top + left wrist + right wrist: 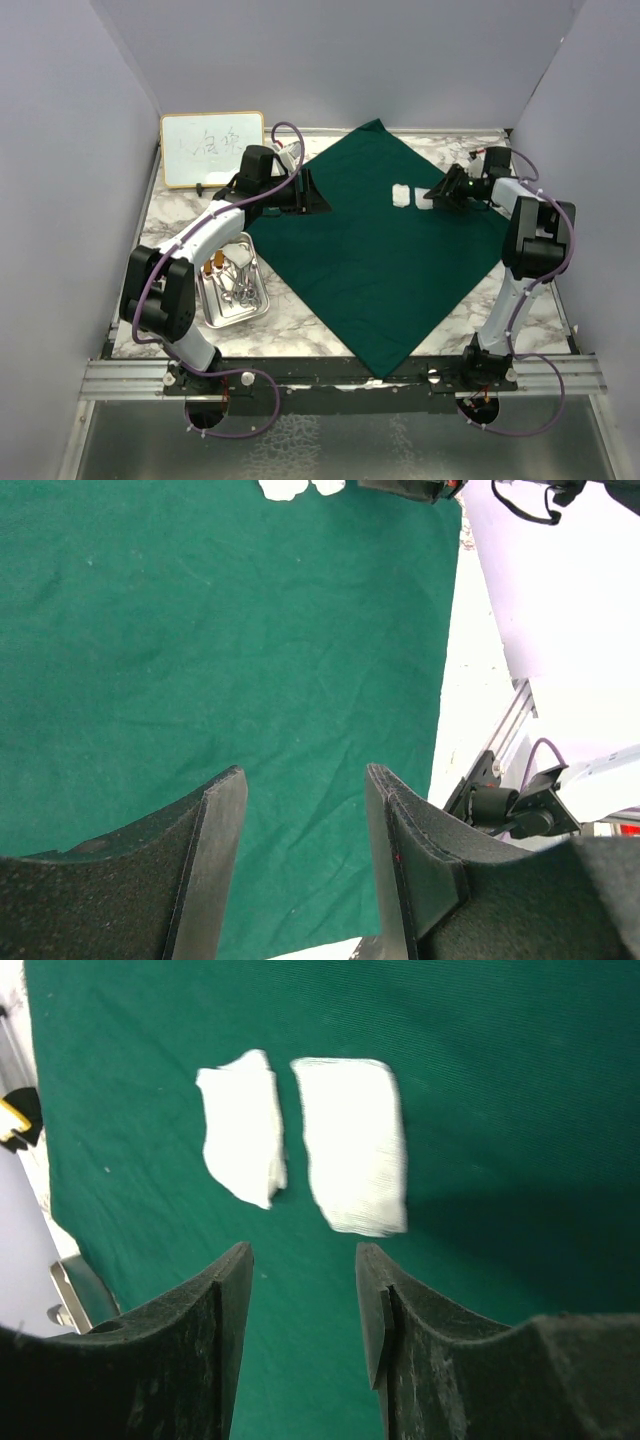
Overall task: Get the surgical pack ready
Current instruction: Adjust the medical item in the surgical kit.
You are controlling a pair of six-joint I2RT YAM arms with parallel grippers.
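The dark green drape [370,250] lies spread flat as a diamond on the marble table. Two white gauze squares [401,194] [423,198] rest side by side on its far right part. In the right wrist view both gauze squares [243,1125] [352,1140] lie just ahead of my right gripper [303,1260], which stands open and empty over the drape [500,1080]. My left gripper [318,195] hovers over the drape's left corner. It is open with only green cloth [230,650] showing between its fingers [215,860]. The steel tray [212,312] with silver instruments [240,285] sits left of the drape.
A wood-framed whiteboard [212,148] leans at the back left. Grey walls close in on both sides and the back. A metal rail [340,375] runs along the near table edge, where the arm bases stand. The drape's near corner reaches that edge.
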